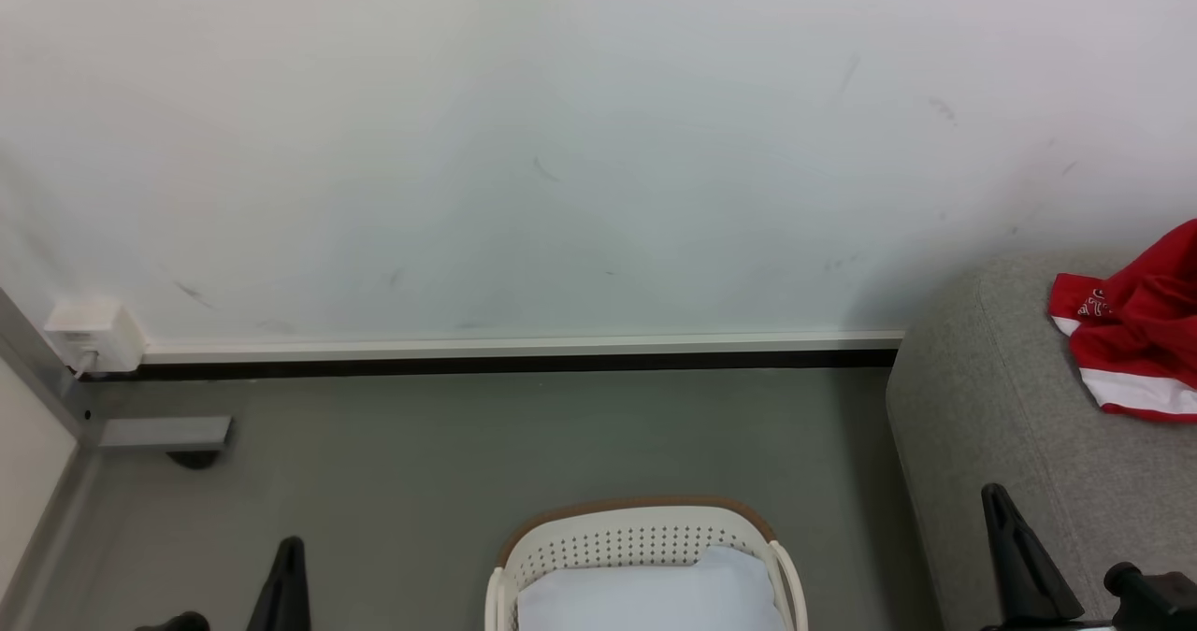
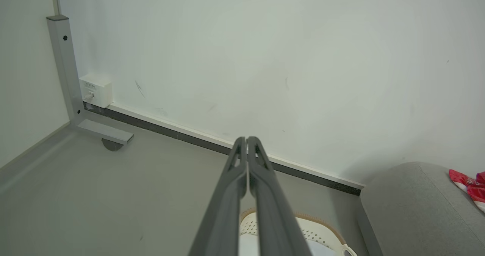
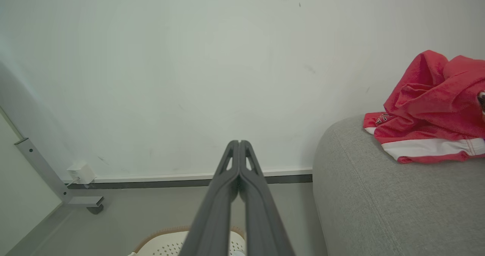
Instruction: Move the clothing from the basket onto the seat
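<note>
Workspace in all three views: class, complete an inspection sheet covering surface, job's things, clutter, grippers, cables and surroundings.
Surface: smooth grey floor.
Job's things: red jersey lies crumpled on the grey sofa; cream basket stands on the floor beside the sofa.
Clutter: pale cloth lies in the basket.
Grippers: left gripper and right gripper both shut, holding nothing.
Cables: a plug sits in the white wall box; no lead can be traced.
Surroundings: scuffed white wall; grey metal frame foot at the left.
</note>
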### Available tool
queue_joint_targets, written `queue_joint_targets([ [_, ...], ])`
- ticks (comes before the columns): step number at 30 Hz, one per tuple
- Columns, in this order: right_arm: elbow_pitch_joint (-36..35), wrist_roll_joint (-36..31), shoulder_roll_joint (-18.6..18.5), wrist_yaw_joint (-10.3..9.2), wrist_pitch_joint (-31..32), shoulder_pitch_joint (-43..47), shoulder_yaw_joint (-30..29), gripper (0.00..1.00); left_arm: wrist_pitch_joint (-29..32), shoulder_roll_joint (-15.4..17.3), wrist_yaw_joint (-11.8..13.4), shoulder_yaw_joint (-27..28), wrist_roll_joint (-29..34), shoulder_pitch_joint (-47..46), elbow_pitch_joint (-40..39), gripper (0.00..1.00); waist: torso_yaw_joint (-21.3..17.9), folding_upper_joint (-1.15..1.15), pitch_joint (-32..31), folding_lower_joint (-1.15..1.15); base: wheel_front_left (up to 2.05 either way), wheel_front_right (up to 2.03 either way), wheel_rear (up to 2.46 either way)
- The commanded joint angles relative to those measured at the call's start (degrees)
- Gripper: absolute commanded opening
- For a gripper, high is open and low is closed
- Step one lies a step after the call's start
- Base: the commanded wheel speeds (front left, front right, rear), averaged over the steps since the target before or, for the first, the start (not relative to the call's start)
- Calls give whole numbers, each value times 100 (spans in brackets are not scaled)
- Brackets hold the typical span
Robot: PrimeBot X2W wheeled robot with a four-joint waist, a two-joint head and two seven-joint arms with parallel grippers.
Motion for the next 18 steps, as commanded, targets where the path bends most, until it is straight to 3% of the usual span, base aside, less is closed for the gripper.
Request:
queue_joint_targets([
  [1,-70,279,-19,-1,51,-115,-74,0,64,38,-27,49,-288,-159,-70,0,6,0,2,0,0,0,0],
  [18,-37,1805,74,-3,472,-221,-339,0,458,36,-107,62,-1881,-290,-96,0,46,0,26,0,0,0,0],
])
